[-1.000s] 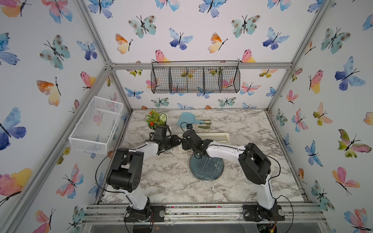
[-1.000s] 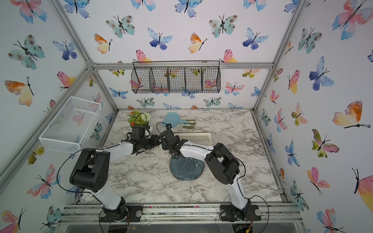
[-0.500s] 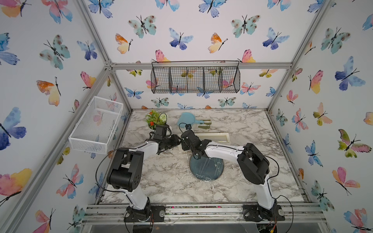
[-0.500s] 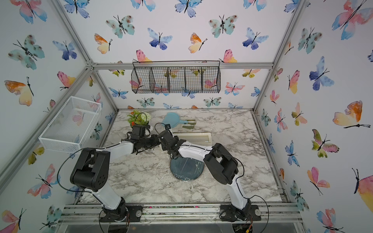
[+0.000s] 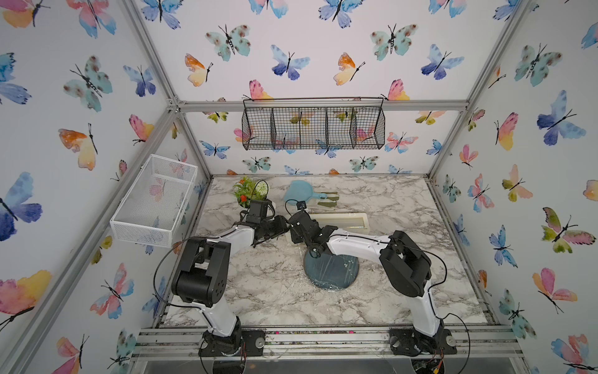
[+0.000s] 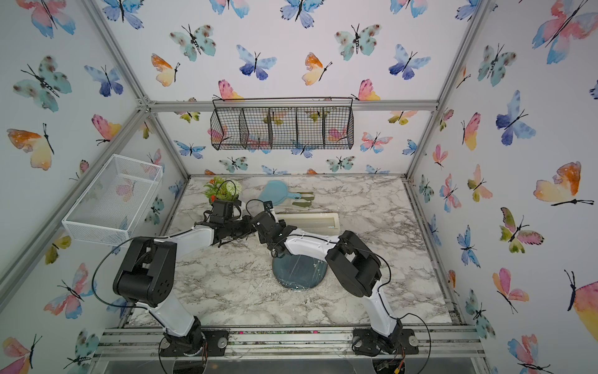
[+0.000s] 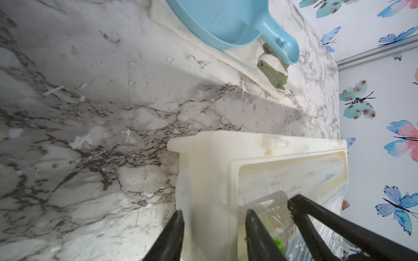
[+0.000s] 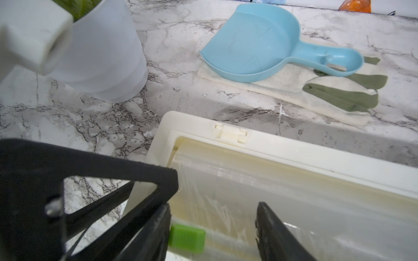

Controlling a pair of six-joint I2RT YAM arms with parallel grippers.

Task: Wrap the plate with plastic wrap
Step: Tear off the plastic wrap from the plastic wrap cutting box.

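Plate [image 5: 331, 272] lies flat on the marble table [image 5: 259, 285], toward the front and right of centre, with its far edge hidden under the right arm. Shiny streaks and crinkles across it read as plastic wrap [image 5: 339, 264] lying over it.

The dispenser box [image 5: 343, 221] sits behind the plate, long side facing the robot. Both grippers meet at its left end in both top views.

Left gripper [image 7: 213, 212]: jaws apart, straddling the box's short end wall. One finger [image 7: 174, 232] is outside the wall and the other is over the clear lid window. Cannot tell whether they squeeze the wall or only stand beside it.

Right gripper [image 8: 213, 204]: jaws spread wide above the front edge of the box. The green slider [image 8: 187, 237] is between them, right against one finger [image 8: 156, 228], with a clear gap to the other finger – nothing pinched. The film roll shows through the open box top just behind.

Behind the box, a light-blue scoop [image 5: 297, 192] rests on a cream glove with olive fingertips [image 5: 326, 199]. A potted plant [image 5: 250, 191] stands at back left, close to the left wrist.

A black wire basket [image 5: 312, 128] hangs on the back wall – a white mesh basket [image 5: 155, 200] is on the left wall
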